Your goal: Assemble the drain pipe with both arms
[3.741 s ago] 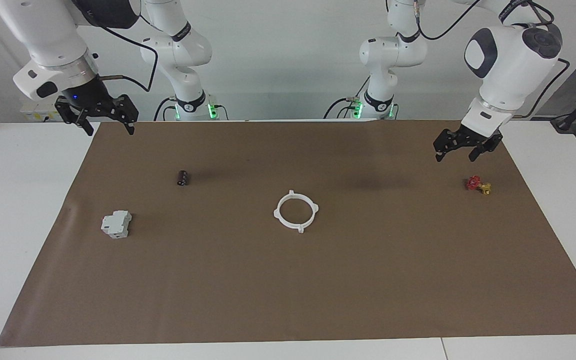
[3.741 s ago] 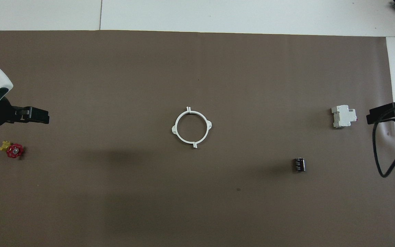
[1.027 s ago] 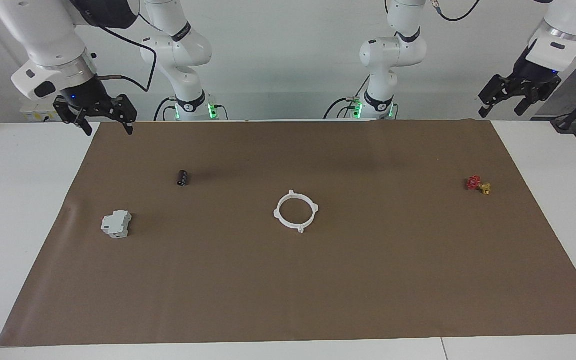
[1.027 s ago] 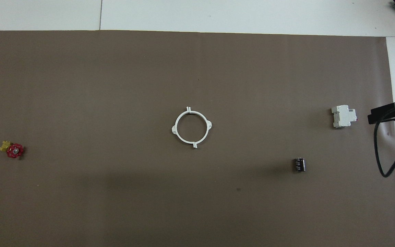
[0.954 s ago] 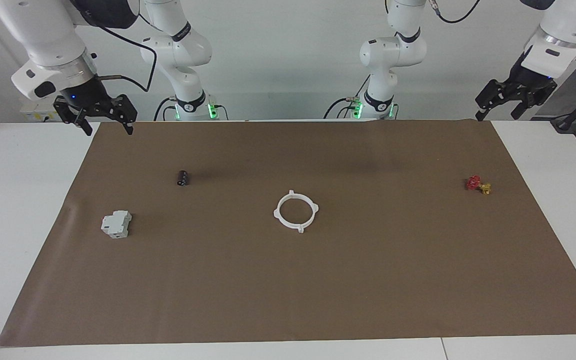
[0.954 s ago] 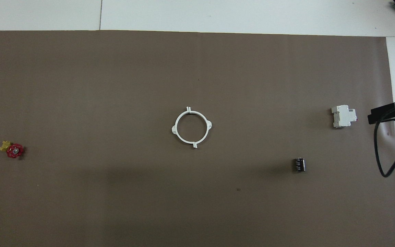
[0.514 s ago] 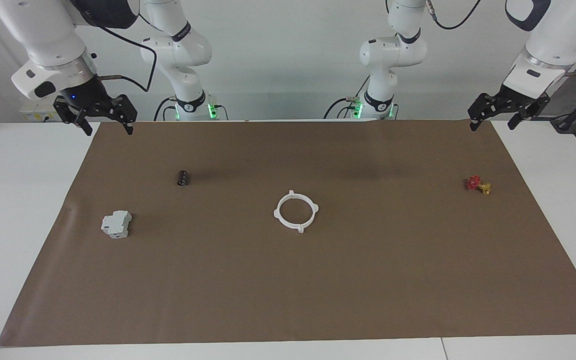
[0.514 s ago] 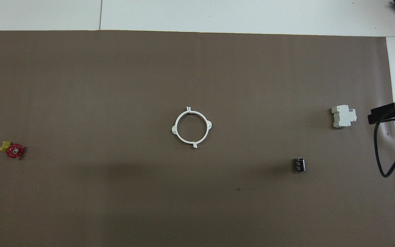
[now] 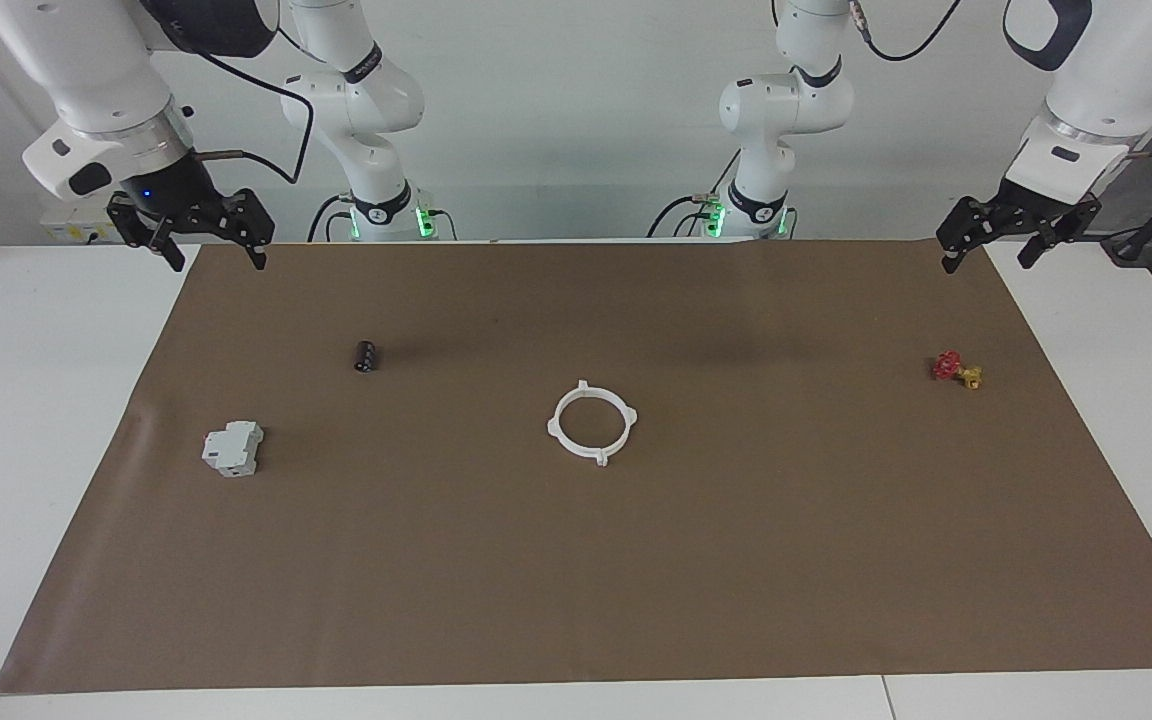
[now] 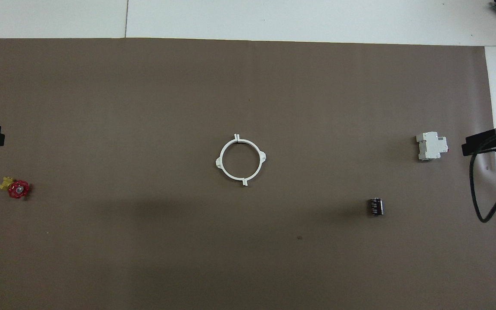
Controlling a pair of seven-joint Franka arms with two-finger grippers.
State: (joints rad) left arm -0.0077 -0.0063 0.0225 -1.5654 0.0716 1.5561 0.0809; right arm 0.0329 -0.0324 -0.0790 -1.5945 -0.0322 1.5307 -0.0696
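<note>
The thin white plastic ring of two half arcs with outward tabs [image 9: 591, 424] is seen at the centre of the frame on the brown-covered counter [image 9: 736, 560], about midway between both pincers. The left pincer [image 9: 994, 240], at upper right in the facing view, and the right pincer [image 9: 204, 240], at upper left, are spread wide and empty. No readable writing is found.

two white jointed arms with black hands

glossy white shells with dark grey round joint caps; silver wrist rings above each black two-finger hand: right hand [image 9: 190, 238], left hand [image 9: 992, 238]. black cables loop along the upper links. green lights glow at both bases, and a small blue light shows on the right wrist.
</note>
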